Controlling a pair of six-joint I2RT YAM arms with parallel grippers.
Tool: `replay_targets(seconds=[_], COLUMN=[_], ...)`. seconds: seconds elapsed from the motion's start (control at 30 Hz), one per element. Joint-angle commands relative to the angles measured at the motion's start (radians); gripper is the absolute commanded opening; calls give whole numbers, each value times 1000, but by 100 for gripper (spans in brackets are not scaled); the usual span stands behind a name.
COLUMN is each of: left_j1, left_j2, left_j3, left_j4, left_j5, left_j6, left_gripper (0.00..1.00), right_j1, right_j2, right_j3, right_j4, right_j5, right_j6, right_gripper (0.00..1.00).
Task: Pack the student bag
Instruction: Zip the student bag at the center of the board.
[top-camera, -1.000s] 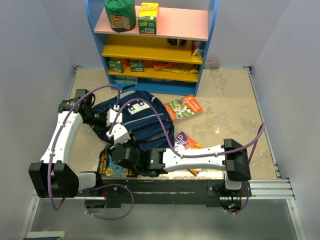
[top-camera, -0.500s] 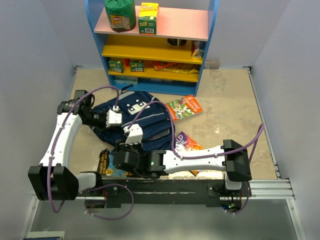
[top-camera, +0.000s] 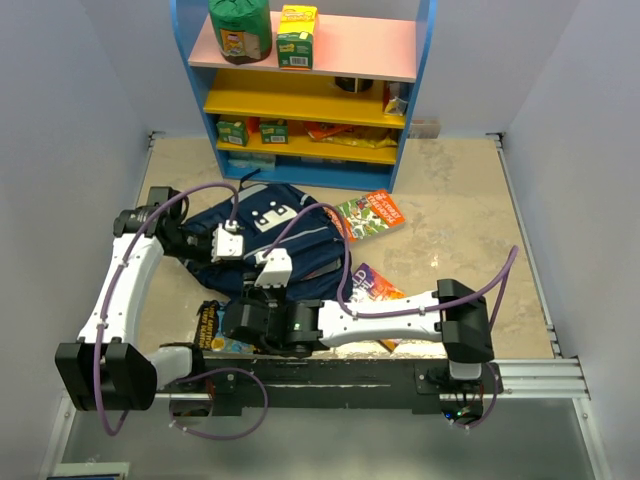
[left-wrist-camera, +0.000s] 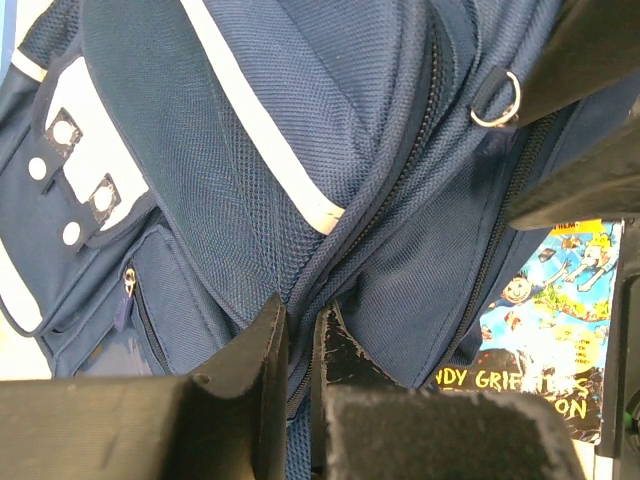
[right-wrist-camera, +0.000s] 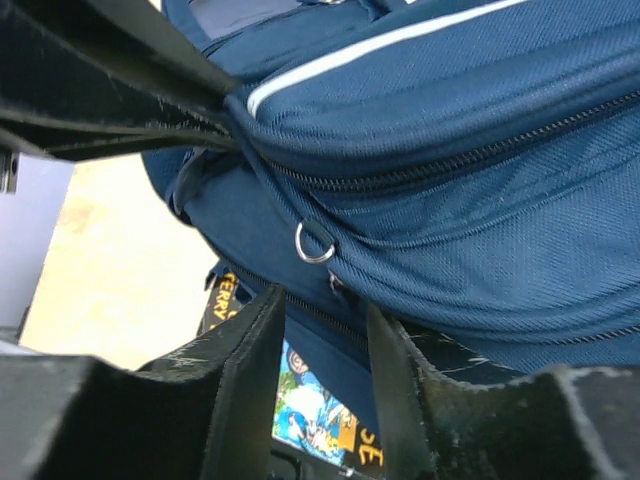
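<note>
1. So, the student bag (top-camera: 275, 235) is lying on the desk (top-camera: 455, 220) just in front of the shelf (top-camera: 300, 100). It sits left of centre, with both arms reaching over it.
2. The left end effector (left-wrist-camera: 298, 315) is pretty much closed, with a fold of the navy fabric pinched between its fingers, right by a zipper seam.
3. The right end effector (right-wrist-camera: 325, 305) is down at the bag's near edge. Its fingers are partway apart, with the zippered edge sitting in the gap, just below a small metal ring (right-wrist-camera: 313, 243). I honestly can't tell if it's actually gripping.
4. A comic-style book (top-camera: 215, 325) pokes out from under the bag's near-left corner.
5. Two more books are off to the right: a green and red one (top-camera: 366, 215) and a purple one (top-camera: 372, 285).
</note>
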Motion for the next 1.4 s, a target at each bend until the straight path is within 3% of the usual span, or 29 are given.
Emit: replay_targets(seconds=[0.0, 0.13, 0.37, 0.57, 0.93, 1.13, 1.37], left_j1=[-5, -5, -4, -5, -5, -5, -5], left_j2=[-48, -50, -47, -13, 1, -11, -30], left_j3=[-22, -28, -47, -44, -79, -76, -108], left_j4=[-61, -59, -59, -52, 102, 135, 172], left_j5=[127, 122, 111, 108, 38, 4, -53], left_j6=[39, 40, 53, 60, -36, -56, -61], left_gripper=[0, 0, 0, 0, 0, 0, 0], right_j1=[-32, -40, -40, -31, -6, 9, 14], right_j2=[30, 59, 78, 35, -240, -286, -448], right_j3=[60, 98, 109, 68, -243, -289, -400], right_j4=[-33, -47, -170, -270, -72, -101, -138], right_j5=[152, 152, 162, 168, 9, -46, -74], right_j6=[27, 25, 126, 229, 193, 196, 210], right_gripper=[40, 33, 0, 0, 0, 0, 0])
